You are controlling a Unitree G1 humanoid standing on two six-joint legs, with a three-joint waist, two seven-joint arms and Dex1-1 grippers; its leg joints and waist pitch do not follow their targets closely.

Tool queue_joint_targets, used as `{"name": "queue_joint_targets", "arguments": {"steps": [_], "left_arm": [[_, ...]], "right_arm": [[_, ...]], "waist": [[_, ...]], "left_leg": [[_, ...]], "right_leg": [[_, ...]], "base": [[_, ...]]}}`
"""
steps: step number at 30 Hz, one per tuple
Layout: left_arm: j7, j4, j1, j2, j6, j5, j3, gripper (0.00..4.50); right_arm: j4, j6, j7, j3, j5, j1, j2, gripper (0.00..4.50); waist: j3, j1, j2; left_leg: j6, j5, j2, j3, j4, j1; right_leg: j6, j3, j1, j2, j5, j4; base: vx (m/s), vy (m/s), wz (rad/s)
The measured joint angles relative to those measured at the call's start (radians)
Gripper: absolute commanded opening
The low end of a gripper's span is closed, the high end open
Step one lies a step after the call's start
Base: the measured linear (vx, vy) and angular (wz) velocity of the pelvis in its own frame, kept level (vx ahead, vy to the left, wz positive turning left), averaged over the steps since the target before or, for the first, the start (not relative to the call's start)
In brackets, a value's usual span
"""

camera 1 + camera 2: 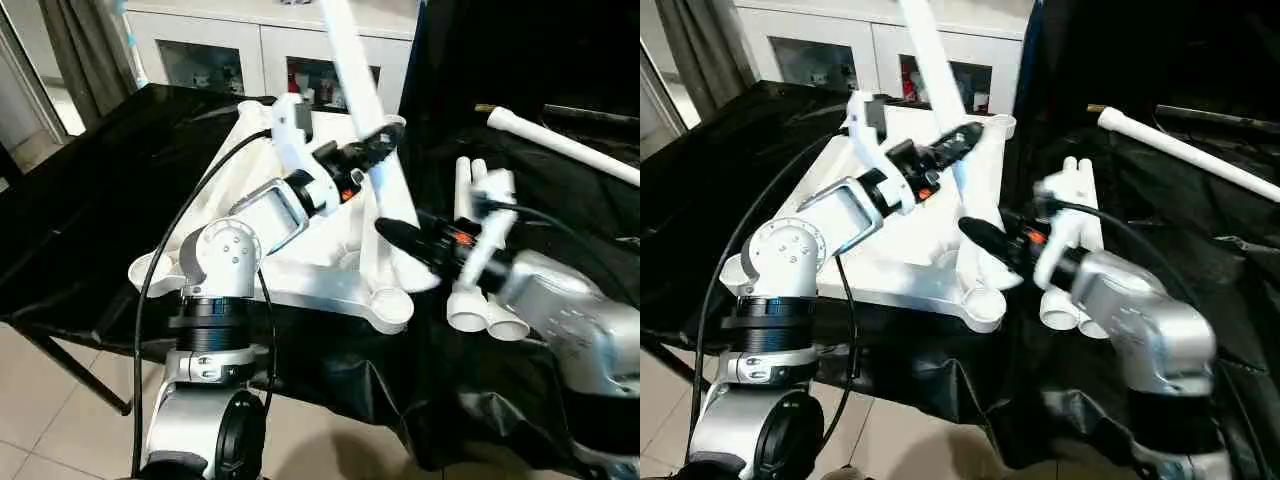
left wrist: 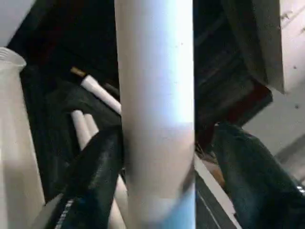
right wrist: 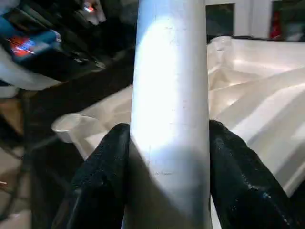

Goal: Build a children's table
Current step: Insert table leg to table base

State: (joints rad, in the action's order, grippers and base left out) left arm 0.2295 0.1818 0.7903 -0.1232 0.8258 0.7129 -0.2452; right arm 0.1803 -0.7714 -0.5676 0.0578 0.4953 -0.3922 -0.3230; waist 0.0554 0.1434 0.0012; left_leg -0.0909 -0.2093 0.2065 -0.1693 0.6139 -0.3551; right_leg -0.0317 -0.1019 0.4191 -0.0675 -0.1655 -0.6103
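Left eye view: white tabletop (image 1: 330, 262) lies ribbed underside up on the black cloth (image 1: 90, 215), centre of frame, round corner sockets at its corners; the near-right socket (image 1: 392, 303) sits at lower centre. One white leg (image 1: 352, 70) rises from the tabletop's right part and slants up toward the top edge of the frame.

Right gripper (image 1: 392, 232), centre-right, is clamped on this leg low down; in the right wrist view its two black fingers (image 3: 102, 167) press against both sides of the tube (image 3: 170, 105), with the ribbed tabletop (image 3: 257, 95) behind. Left gripper (image 1: 372, 148), just above centre, sits around the same leg higher up. In the left wrist view one black finger (image 2: 97, 167) touches the tube (image 2: 155, 119), the other finger stands apart from it, so jaws are apart, not closed on the leg.

Two more legs (image 1: 470, 250) lie side by side on the cloth right of the tabletop, flared ends toward the lower edge, partly behind the right forearm. A fourth leg (image 1: 560, 143) lies at upper right, running diagonally.

White glass-door cabinet (image 1: 230, 50) stands along the top of the frame behind the cloth. Tiled floor (image 1: 60, 420) shows at lower left.
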Motion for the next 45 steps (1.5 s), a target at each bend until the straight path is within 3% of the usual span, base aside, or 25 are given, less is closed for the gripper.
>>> {"name": "queue_joint_targets", "arguments": {"steps": [12,21,26,28,29,30,38,45], "left_arm": [[-0.070,-0.011,-0.001,-0.005,0.002,-0.003,-0.014,2.10],[-0.046,-0.014,-0.008,0.013,-0.070,-0.093,0.072,1.91],[-0.028,-0.015,-0.008,0.017,-0.108,-0.108,0.085,1.87],[-0.022,-0.019,-0.008,0.020,-0.113,-0.110,0.085,1.86],[-0.017,-0.020,-0.008,0.024,-0.117,-0.110,0.085,1.86],[-0.012,-0.020,-0.007,0.029,-0.121,-0.109,0.085,1.86],[0.094,0.002,-0.002,0.089,-0.127,-0.118,0.116,1.86],[0.228,0.065,0.031,0.180,-0.131,-0.121,0.148,1.86]], "right_arm": [[0.013,0.041,0.128,-0.122,-0.142,-0.007,0.054,1.88],[0.012,0.046,0.149,-0.139,-0.178,-0.011,0.054,1.88],[0.011,0.049,0.149,-0.131,-0.181,-0.022,0.066,1.88],[0.008,0.049,0.149,-0.122,-0.173,-0.025,0.076,1.88],[0.002,0.049,0.148,-0.116,-0.166,-0.031,0.076,2.44],[-0.002,0.049,0.145,-0.111,-0.155,-0.036,0.076,2.58],[0.000,0.021,0.028,-0.053,-0.048,-0.079,0.034,3.17],[0.004,-0.106,-0.101,-0.009,0.092,-0.107,-0.056,3.87]], "waist": [[0.000,-0.001,0.000],[0.000,-0.001,0.000],[0.000,-0.002,0.000],[0.000,-0.002,0.000],[0.000,-0.002,0.000],[0.000,-0.002,0.000],[0.000,-0.001,0.000],[0.000,-0.002,0.000]], "left_leg": [[-0.002,-0.002,0.000,0.001,0.000,-0.002],[-0.005,-0.003,0.000,0.001,0.000,-0.002],[-0.005,-0.003,0.000,0.001,0.000,-0.002],[-0.005,-0.003,0.000,0.001,0.000,-0.002],[-0.005,-0.003,0.000,0.001,0.000,-0.002],[-0.005,-0.003,0.000,0.001,0.000,-0.002],[-0.004,-0.003,0.000,0.001,0.000,-0.002],[-0.004,-0.003,0.000,0.001,0.000,-0.001]], "right_leg": [[0.001,0.000,0.001,0.000,0.000,0.001],[0.002,0.000,0.001,0.000,0.001,0.001],[0.002,0.000,0.001,0.000,0.001,0.001],[0.002,0.000,0.001,0.000,0.001,0.001],[0.002,0.000,0.001,0.000,0.001,0.001],[0.002,0.000,0.001,0.000,0.001,0.001],[0.002,0.000,0.001,0.000,0.001,0.001],[0.001,0.001,0.001,0.000,0.001,0.000]], "base": [[0.000,0.000,0.00],[0.000,0.000,0.00],[0.000,0.000,0.00],[0.000,0.000,0.00],[0.000,0.000,0.00],[0.000,0.000,0.00],[0.000,0.000,0.00],[0.000,0.000,0.00]]}}
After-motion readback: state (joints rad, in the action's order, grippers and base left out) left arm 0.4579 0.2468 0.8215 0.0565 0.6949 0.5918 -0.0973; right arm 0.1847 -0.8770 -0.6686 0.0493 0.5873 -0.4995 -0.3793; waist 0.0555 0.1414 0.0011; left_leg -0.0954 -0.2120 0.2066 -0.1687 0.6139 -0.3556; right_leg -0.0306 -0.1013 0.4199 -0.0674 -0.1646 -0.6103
